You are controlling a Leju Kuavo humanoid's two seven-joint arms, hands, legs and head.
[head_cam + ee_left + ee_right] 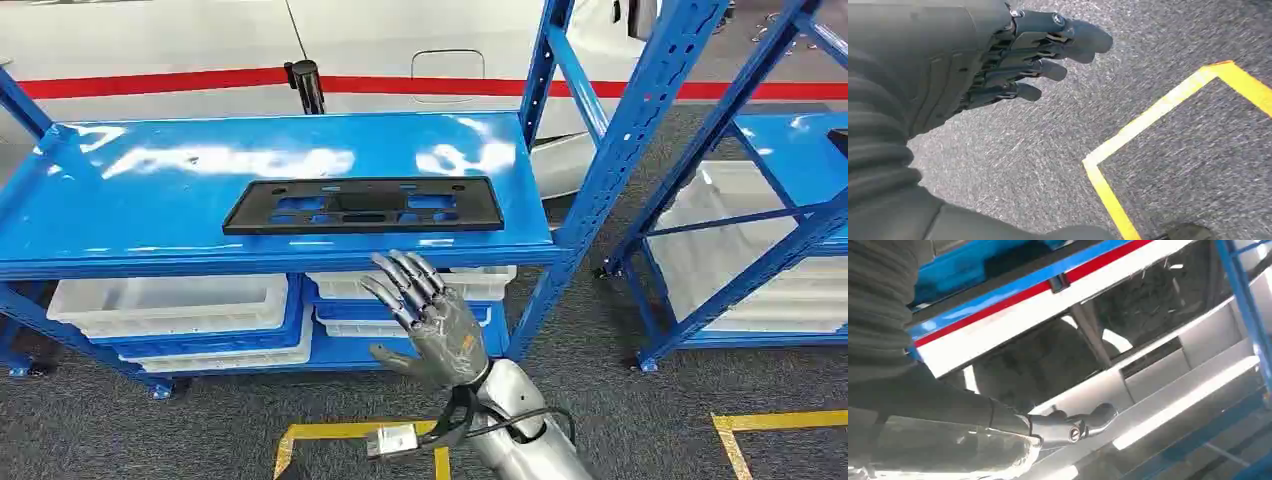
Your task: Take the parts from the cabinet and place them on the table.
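A flat black plastic part, long with cut-outs, lies on the blue top shelf of the cabinet near its front edge. My right hand is raised below and in front of that edge, fingers spread and pointing up toward the part, holding nothing. The right wrist view looks up past the fingers mostly at the white car behind the shelf. My left hand hangs over grey carpet with its fingers loosely extended and nothing in it.
White bins sit on the lower shelves. Blue uprights frame the cabinet's right side, with a second blue rack further right. Yellow floor tape marks the carpet. A white car body with a red stripe stands behind.
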